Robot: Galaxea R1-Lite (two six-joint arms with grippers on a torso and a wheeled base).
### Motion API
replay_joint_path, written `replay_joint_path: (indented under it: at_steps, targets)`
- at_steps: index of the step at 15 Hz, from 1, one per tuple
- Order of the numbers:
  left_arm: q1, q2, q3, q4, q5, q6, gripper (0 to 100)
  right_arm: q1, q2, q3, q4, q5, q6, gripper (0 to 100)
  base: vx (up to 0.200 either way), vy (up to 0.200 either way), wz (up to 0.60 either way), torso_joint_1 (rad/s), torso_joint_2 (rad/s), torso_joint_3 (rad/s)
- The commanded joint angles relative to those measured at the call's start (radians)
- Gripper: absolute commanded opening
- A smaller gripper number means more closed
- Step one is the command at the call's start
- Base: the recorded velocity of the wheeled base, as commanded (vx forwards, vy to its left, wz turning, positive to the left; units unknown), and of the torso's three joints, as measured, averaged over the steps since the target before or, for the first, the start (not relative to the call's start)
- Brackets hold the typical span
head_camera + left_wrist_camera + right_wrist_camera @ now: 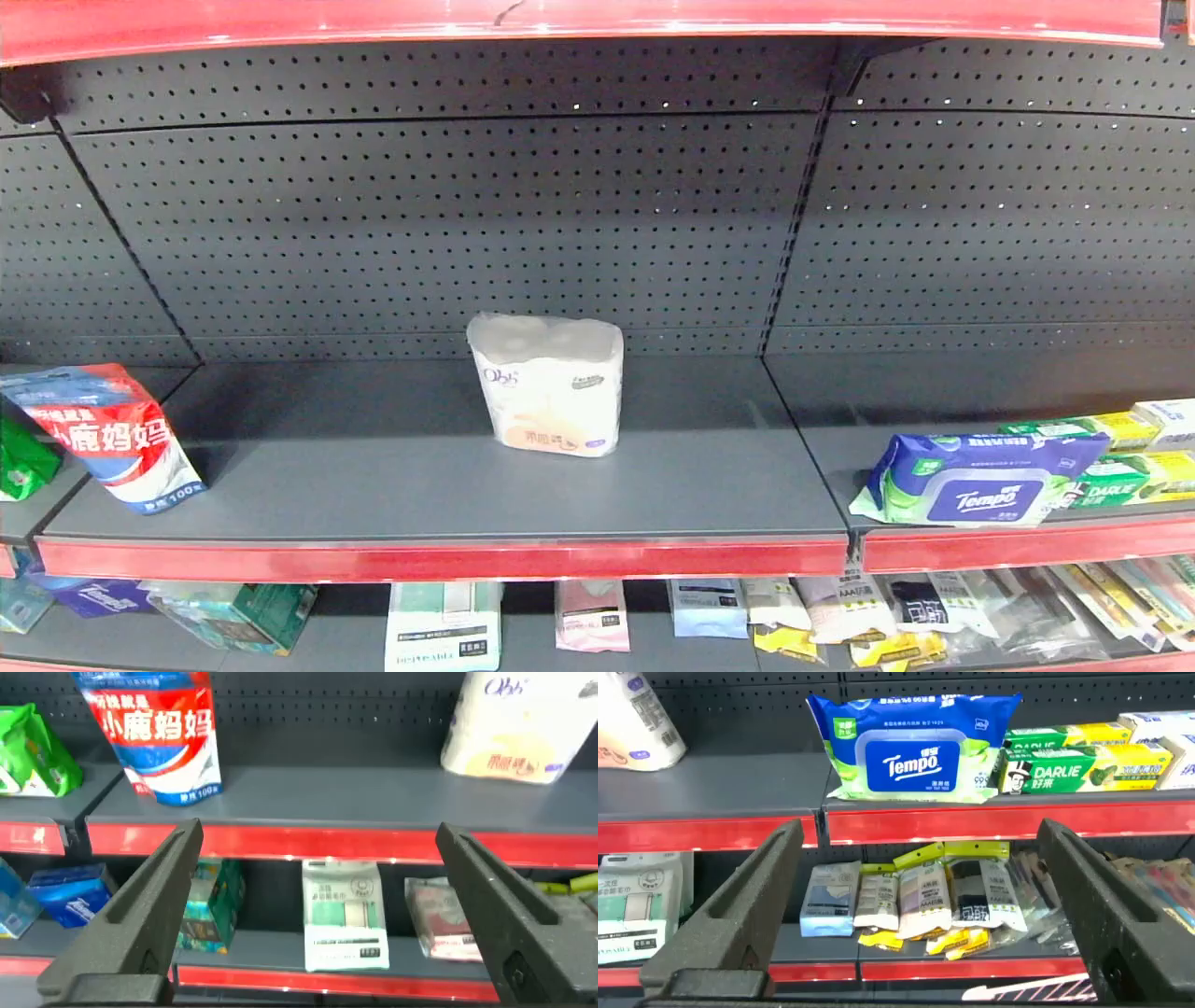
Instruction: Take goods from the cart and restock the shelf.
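Shelf (373,467), one toilet-roll pack (551,383), one wipes pack (980,476), left fingers (140,905) and right fingers (738,915) both spread apart

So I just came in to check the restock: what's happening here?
Nothing is being held. The left end effector and right end effector are both open and empty, facing the shelf. One toilet paper pack stands upright in the middle bay, with a wet wipes pack to its right and a red and blue bag to its left.

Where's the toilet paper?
In the head view, the toilet paper pack stands centred on the shelf, between the red-and-blue bag at left and the blue wipes pack at right.
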Motion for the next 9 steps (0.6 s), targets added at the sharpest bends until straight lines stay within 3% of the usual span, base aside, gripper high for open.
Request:
replay_joint_path:
  at_steps: [1, 9]
  targets:
    - [0.0, 0.002, 0.0, 0.0, 0.0, 0.0, 100, 0.0, 0.001, -0.001, -0.001, 0.0, 0.0, 100, 0.0, 0.0, -0.6, -0.002, 0.01, 0.002]
    - [0.0, 0.002, 0.0, 0.0, 0.0, -0.002, 100, 0.0, 0.001, -0.001, -0.001, 0.0, 0.0, 100, 0.0, 0.0, -0.6, 0.004, 0.0, -0.001]
